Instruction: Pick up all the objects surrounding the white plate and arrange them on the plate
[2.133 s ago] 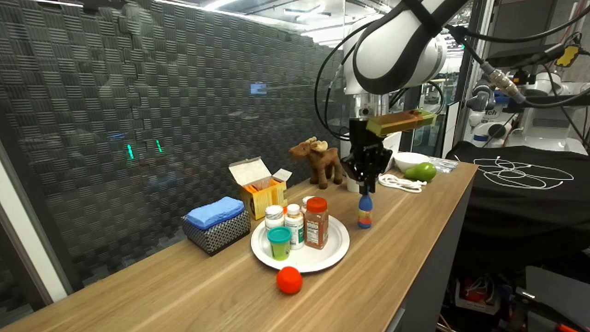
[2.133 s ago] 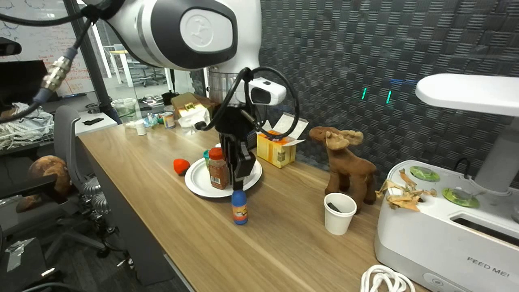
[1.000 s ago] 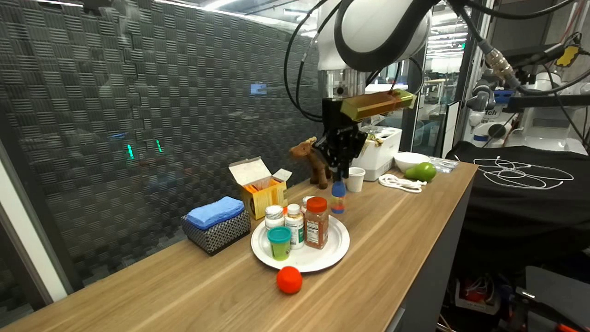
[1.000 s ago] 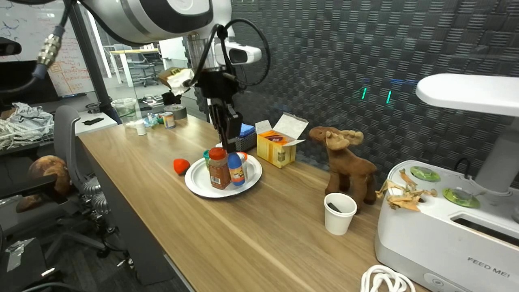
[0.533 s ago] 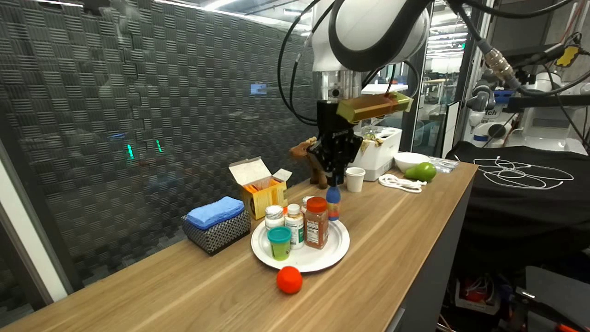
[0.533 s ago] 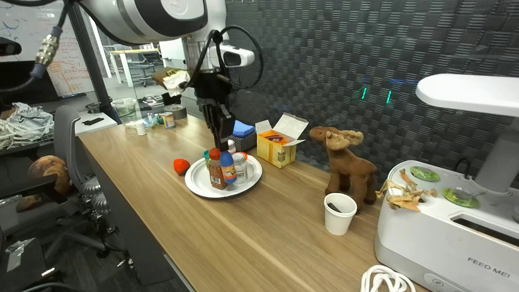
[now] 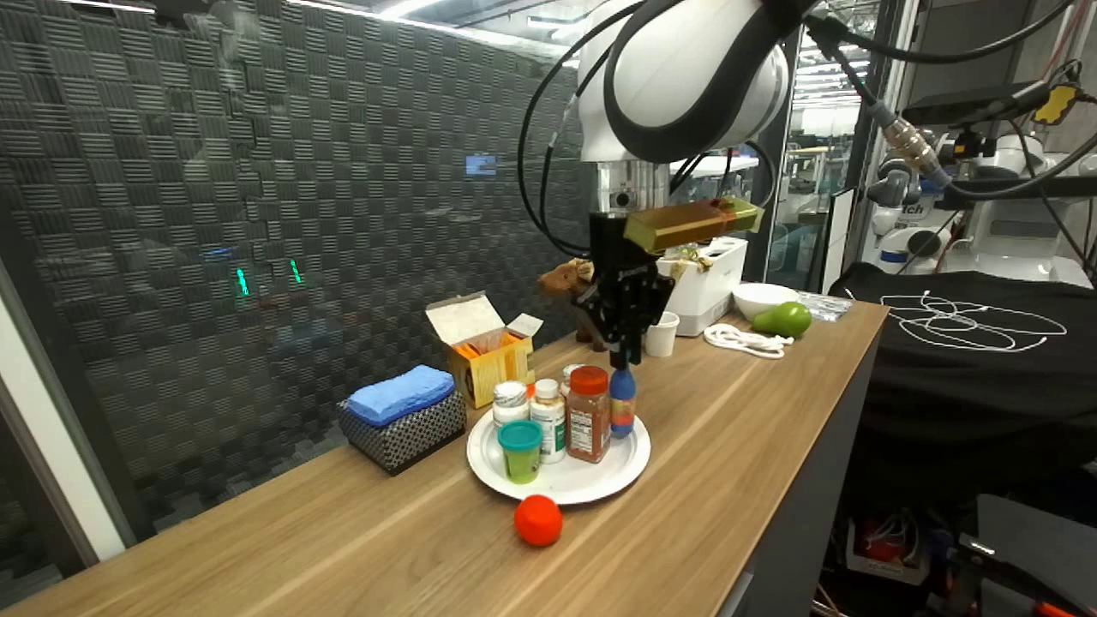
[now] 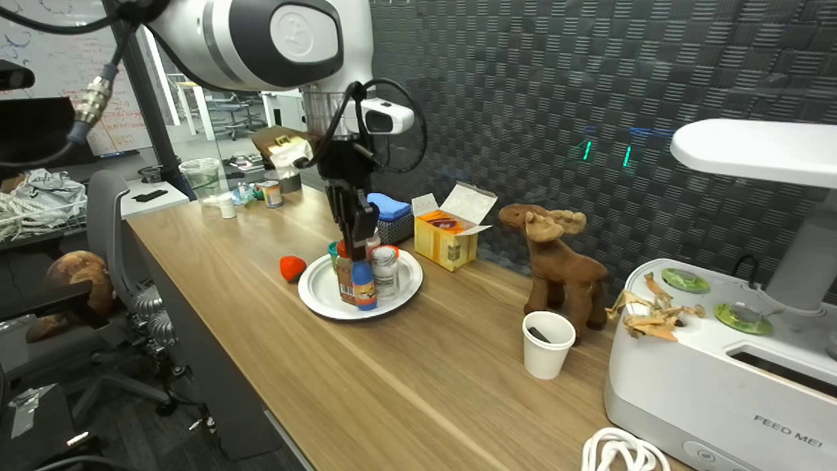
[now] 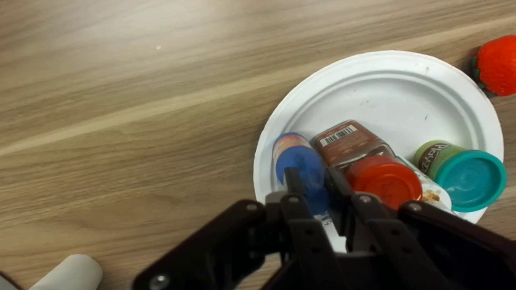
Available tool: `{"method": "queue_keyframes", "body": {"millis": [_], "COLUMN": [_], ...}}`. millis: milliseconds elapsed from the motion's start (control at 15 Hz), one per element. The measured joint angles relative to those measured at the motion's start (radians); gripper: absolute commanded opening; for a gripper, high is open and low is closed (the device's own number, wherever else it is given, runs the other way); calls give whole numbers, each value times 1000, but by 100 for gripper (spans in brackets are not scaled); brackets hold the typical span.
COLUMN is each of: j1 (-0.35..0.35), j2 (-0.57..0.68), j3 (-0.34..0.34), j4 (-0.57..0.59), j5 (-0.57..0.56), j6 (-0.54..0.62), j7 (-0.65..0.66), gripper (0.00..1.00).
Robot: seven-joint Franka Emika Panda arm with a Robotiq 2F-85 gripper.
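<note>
"FEED ME!" on wht planter [image 8: 706, 386]; "Play-D…" on grn tub [image 9: 459, 175].

White plate [image 9: 395, 63], round: lay on the wood-grain tabletop [image 9: 141, 153]. Blue bottle [image 9: 296, 155]: was gripped by its top in the claw [image 9: 312, 177], over the plate. Jar [image 9: 354, 147], red-lidded, barcoded: stood just beside the bottle. Tub [image 9: 459, 175], green, teal-lidded: stood on the plate. White container [image 9: 438, 198]: showed partly between jar and tub. Red piece [image 9: 498, 66], green-leafed: lay just beside the plate's rim.
</note>
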Motion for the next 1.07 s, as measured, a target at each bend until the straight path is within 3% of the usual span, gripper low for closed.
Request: {"method": "queue_keyframes", "body": {"millis": [1067], "j1": [-2], "j2": [52], "j3": [0], "j4": [34], "j5": [45], "j6": [16], "j7": [-50], "gripper": [9]}}
